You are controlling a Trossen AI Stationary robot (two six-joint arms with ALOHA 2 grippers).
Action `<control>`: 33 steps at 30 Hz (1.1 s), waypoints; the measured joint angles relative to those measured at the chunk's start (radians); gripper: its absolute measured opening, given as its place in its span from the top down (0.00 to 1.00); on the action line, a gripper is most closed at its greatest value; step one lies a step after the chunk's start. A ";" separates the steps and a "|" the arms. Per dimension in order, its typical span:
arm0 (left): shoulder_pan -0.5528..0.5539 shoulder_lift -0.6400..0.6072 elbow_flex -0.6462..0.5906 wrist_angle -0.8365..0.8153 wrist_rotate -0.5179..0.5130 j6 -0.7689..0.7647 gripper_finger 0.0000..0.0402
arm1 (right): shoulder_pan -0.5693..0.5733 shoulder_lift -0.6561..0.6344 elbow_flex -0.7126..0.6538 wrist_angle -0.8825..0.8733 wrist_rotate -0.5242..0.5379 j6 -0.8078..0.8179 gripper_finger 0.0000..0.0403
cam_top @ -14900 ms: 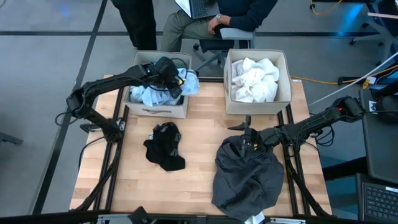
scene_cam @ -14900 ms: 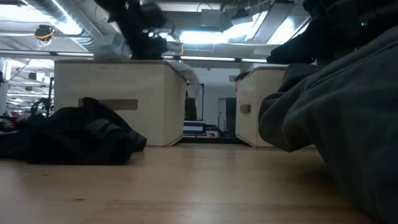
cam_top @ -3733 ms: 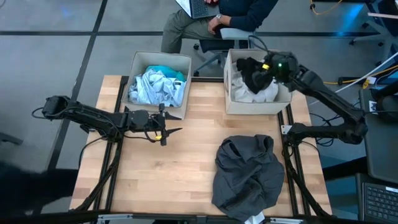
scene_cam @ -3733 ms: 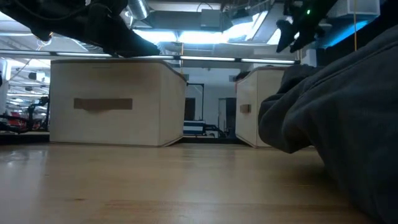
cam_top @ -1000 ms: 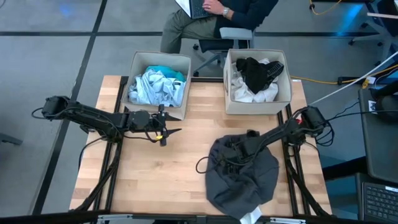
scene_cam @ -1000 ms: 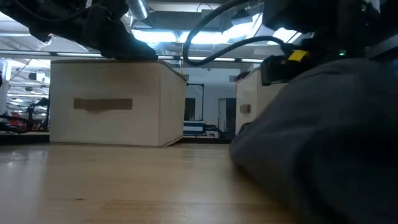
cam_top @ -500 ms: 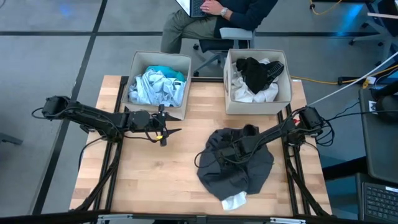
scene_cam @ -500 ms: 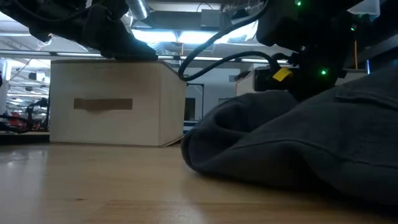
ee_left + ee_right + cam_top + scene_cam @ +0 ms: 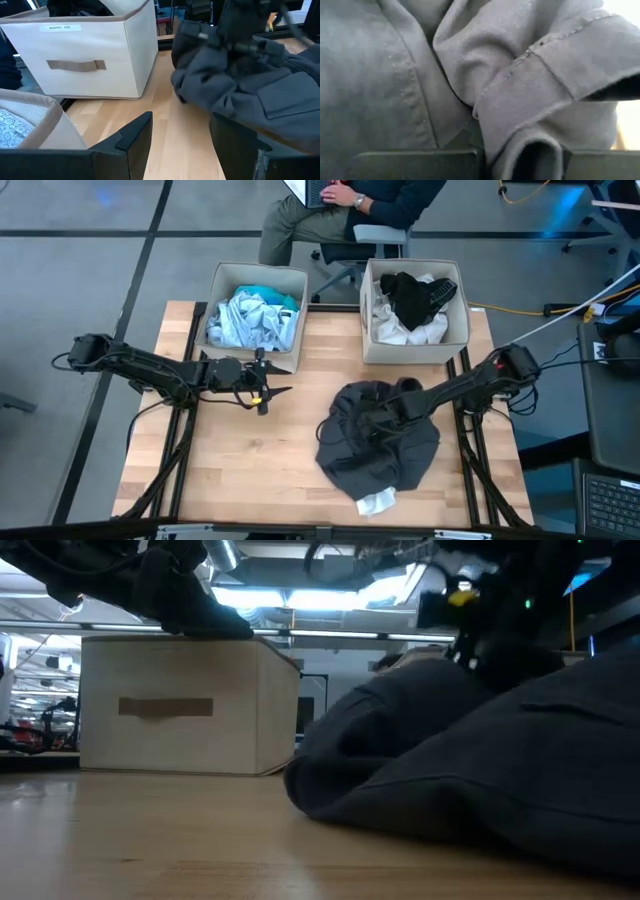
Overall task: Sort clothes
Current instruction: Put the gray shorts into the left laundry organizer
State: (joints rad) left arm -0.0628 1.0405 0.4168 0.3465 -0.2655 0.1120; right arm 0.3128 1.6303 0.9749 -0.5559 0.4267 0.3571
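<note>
You had the right end effector pinched on the large dark grey fabric garment at lower centre, probably to lift it; the left end effector waited open at centre left.

Matt, finely woven dark grey cloth with stitched seams; pale, smooth wood counter; beige fabric bins.

High view looks steeply down; low view level; both share the grey garment.

Right gripper buried in dark grey garment
</note>
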 joint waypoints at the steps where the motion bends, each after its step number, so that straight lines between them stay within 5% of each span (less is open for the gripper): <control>1: 0.000 0.000 0.000 0.000 0.000 0.000 0.54 | 0.000 -0.020 0.000 -0.002 0.012 -0.003 0.91; 12: -0.003 -0.023 0.000 -0.010 0.000 -0.034 0.54 | 0.000 -0.128 0.186 0.003 0.129 -0.173 0.91; 21: -0.015 -0.201 0.000 -0.151 -0.027 -0.073 0.54 | -0.028 -0.128 0.413 0.007 0.194 -0.414 0.91; 26: -0.029 -0.316 0.000 -0.190 -0.110 -0.045 0.54 | -0.079 -0.127 0.557 0.023 0.193 -0.548 0.91; 33: -0.028 -0.434 0.000 -0.158 -0.392 0.067 0.54 | -0.210 -0.127 0.741 0.120 0.153 -0.716 0.91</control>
State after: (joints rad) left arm -0.0904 0.6065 0.4168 0.1881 -0.6576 0.1790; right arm 0.1032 1.5032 1.7162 -0.4362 0.5798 -0.3584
